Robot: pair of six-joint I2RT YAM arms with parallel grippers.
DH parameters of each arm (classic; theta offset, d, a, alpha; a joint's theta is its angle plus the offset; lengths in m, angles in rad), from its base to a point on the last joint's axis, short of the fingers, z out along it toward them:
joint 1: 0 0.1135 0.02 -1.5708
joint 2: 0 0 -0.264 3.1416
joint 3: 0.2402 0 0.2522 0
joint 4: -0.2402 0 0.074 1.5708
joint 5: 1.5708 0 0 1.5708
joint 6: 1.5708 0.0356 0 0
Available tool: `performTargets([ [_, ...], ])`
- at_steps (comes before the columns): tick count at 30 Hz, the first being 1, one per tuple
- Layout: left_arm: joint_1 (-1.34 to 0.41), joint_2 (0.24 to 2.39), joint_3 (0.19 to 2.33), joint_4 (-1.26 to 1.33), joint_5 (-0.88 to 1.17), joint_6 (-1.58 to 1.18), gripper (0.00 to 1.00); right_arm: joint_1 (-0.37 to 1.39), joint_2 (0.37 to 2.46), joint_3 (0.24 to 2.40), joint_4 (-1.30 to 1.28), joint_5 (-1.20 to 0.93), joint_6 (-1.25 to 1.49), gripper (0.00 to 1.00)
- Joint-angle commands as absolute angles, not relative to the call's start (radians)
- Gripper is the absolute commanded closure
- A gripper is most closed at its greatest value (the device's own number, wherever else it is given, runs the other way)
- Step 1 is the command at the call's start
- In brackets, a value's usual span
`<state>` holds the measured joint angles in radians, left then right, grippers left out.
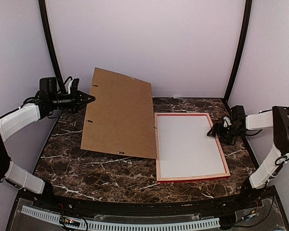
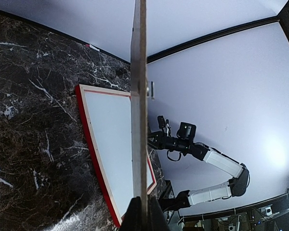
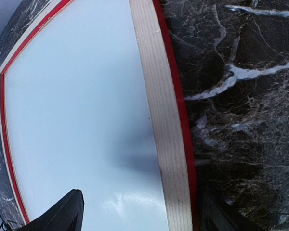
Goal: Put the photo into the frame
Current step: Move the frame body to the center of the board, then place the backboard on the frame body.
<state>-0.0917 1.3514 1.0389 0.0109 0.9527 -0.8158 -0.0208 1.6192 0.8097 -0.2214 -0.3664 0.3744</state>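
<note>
The red frame (image 1: 220, 149) lies face down on the right half of the table, pale wood rear edges up (image 3: 159, 110). A plain white sheet (image 1: 188, 144) fills it; I cannot tell whether this is the photo's back, and no printed side shows. My right gripper (image 1: 213, 132) hangs open just above the frame's right rail, one finger over the white sheet and the other over the marble (image 3: 139, 207). My left gripper (image 1: 90, 99) is shut on the left edge of the brown backing board (image 1: 120, 113), seen edge-on in the left wrist view (image 2: 139, 96).
The backing board is held tilted over the left half of the dark marble table (image 1: 101, 173), its right edge reaching the frame's left rail. Small metal tabs sit on the board's edges. Pale walls and black corner posts (image 1: 237, 53) enclose the table.
</note>
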Motion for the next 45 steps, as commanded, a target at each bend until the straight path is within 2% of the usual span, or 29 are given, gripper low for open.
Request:
performTargets([
  [1,-0.088,1.321,1.03,0.105,0.986,-0.829,1.0,0.009,1.635,0.755,-0.165,-0.449,0.379,0.18],
  [13,-0.088,1.328,0.979,0.139,0.955,-0.84,1.0,0.277,1.674,0.785,-0.089,-0.416,0.458,0.22],
  [24,-0.092,1.271,0.897,0.191,0.913,-0.889,1.0,0.495,1.733,0.845,0.05,-0.414,0.647,0.22],
  [36,-0.183,1.341,0.832,0.365,0.984,-0.992,1.0,0.422,1.633,0.882,-0.102,-0.328,0.549,0.19],
  [45,-0.231,1.519,0.842,0.567,1.081,-1.106,1.0,0.304,1.578,0.865,-0.177,-0.355,0.466,0.2],
])
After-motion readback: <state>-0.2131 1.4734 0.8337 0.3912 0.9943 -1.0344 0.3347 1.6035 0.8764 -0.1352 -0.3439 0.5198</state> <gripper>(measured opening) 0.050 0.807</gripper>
